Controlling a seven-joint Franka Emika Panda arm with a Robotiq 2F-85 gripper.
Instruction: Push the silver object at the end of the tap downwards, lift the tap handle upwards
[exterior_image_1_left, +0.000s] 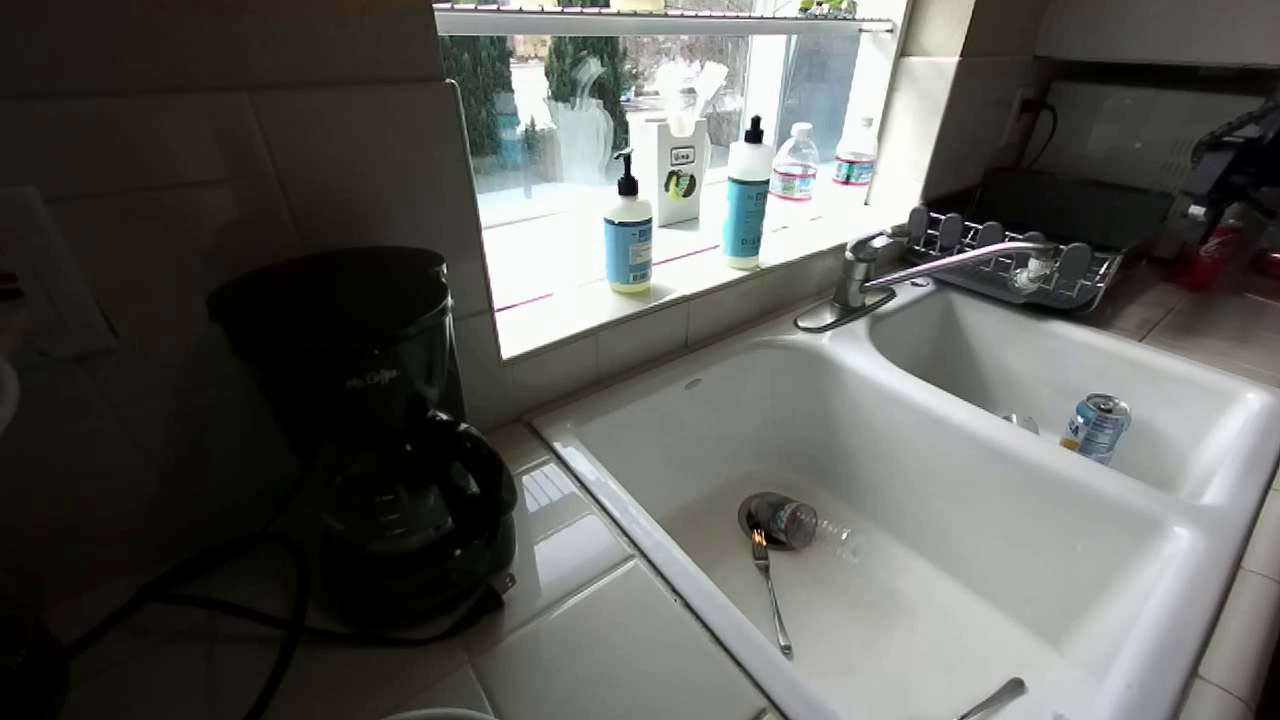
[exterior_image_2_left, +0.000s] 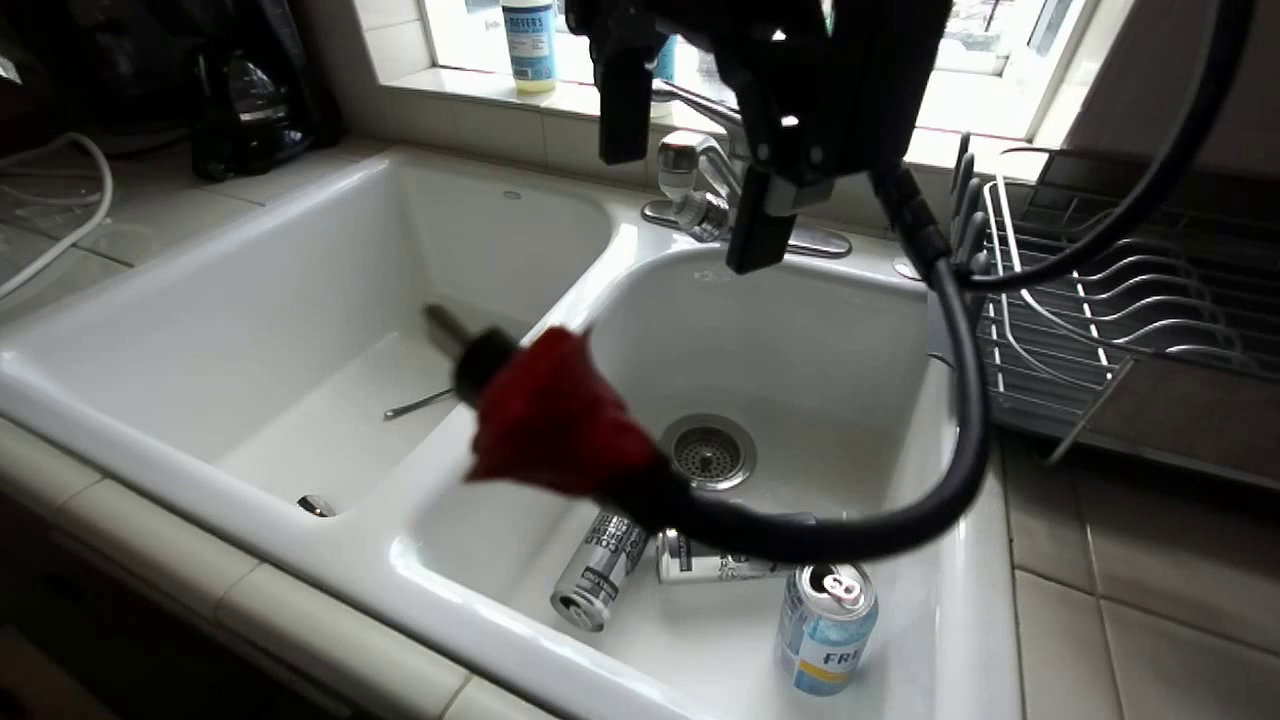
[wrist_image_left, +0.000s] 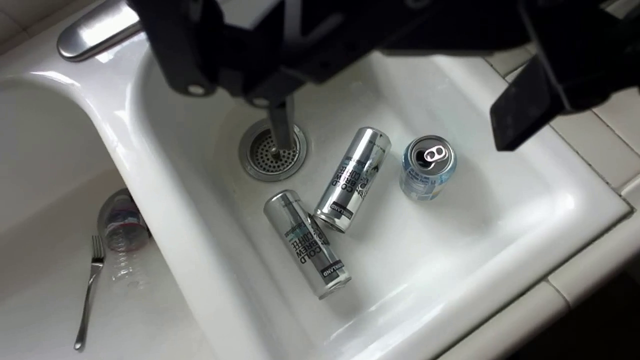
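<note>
Your sink (exterior_image_1_left: 1000, 440) is white and shiny, with two bowls next to each other. It sits in a table (exterior_image_1_left: 600, 640) of pale square tiles. A silver tap (exterior_image_1_left: 852, 282) stands at the back, by the window sill (exterior_image_1_left: 690, 262). Its long spout (exterior_image_1_left: 945, 265) reaches out over the bowl with the cans in it. You can find the silver piece (exterior_image_2_left: 706, 216) at the very end of the spout, up in the air. The tap handle (exterior_image_1_left: 874, 243) is on top of the tap. Your tool (exterior_image_2_left: 690, 205) is spread wide, with its two fingers well apart and just air between them. It hangs apart from the tap.

Under the spout, a blue can (wrist_image_left: 425, 182) stands up, and two silver cans (wrist_image_left: 307, 245) lie near the drain (exterior_image_2_left: 707, 453). In the next bowl, a fork (wrist_image_left: 89, 300) lies just beside a clear plastic bottle (exterior_image_1_left: 797, 524).

Bright light comes in through the window (exterior_image_1_left: 645, 90). On the sill you see two bottles with blue labels (exterior_image_1_left: 628, 248), a white box (exterior_image_1_left: 676, 205) and two water bottles (exterior_image_1_left: 795, 170). A black coffee maker (exterior_image_1_left: 330, 310) stands in a dark corner past one end of the sink. A dish rack (exterior_image_2_left: 1130, 300) is past the other end. In an exterior view, a black cable (exterior_image_2_left: 800, 537) with a blurry red wrap (exterior_image_2_left: 555, 420) loops in front of your sink.
</note>
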